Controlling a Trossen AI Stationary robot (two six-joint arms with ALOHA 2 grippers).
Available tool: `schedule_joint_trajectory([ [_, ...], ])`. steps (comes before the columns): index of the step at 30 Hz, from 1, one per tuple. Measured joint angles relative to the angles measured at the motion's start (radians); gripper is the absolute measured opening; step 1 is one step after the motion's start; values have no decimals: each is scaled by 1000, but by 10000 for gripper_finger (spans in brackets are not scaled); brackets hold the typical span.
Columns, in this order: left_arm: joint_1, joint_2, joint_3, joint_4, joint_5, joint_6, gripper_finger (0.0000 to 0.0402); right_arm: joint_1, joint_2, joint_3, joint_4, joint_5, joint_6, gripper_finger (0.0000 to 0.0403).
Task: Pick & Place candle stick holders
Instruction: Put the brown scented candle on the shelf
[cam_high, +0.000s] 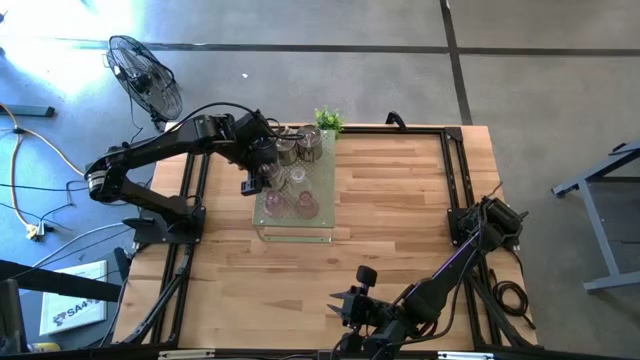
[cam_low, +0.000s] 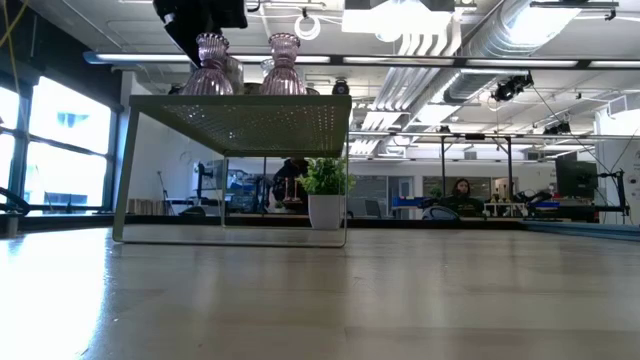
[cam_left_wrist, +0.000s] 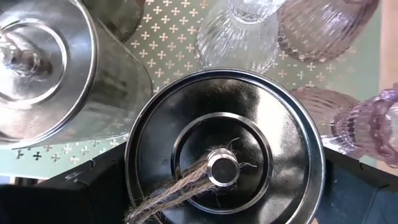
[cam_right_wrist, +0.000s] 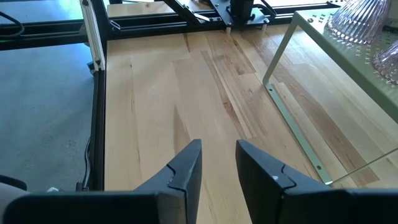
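Observation:
The pale green perforated board (cam_high: 296, 228) stands raised on legs at the table's far left, with several candle stick holders on it. My left gripper (cam_high: 262, 168) reaches over it, its fingers at either side of a metal holder (cam_left_wrist: 224, 149) that has twine on its centre pin. Beside that holder stand a second metal holder (cam_left_wrist: 43, 62), a clear glass one (cam_left_wrist: 239, 37) and two pink glass ones (cam_left_wrist: 323, 25) (cam_left_wrist: 367, 121). My right gripper (cam_right_wrist: 217, 158) hangs over bare wood near the table's near edge (cam_high: 342, 305), fingers slightly apart with nothing between them. My left gripper has the metal holder's round rim between its two fingers, one finger (cam_left_wrist: 93, 186) at the rim's one side (cam_left_wrist: 129, 168) and the other on the opposite side (cam_left_wrist: 322, 165). It comes from above, slanting down. The holder's base is on the board.
A small green plant in a white pot (cam_high: 328, 120) stands behind the board's far edge. A floor fan (cam_high: 145, 75) stands off the table's far left. Black frame rails (cam_high: 455, 180) run along the table's sides. Open wood lies right of the board.

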Motion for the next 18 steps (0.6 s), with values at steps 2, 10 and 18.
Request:
schedule_joint_trajectory([
  [2, 0, 0, 0, 2, 18, 1, 363, 0, 0, 0, 0, 0, 0, 94],
  [10, 0, 0, 0, 2, 20, 0, 377, 0, 0, 0, -1, 0, 0, 94],
  [18, 0, 0, 2, 8, 20, -3, 391, 0, 0, 0, -4, 0, 0, 94],
])
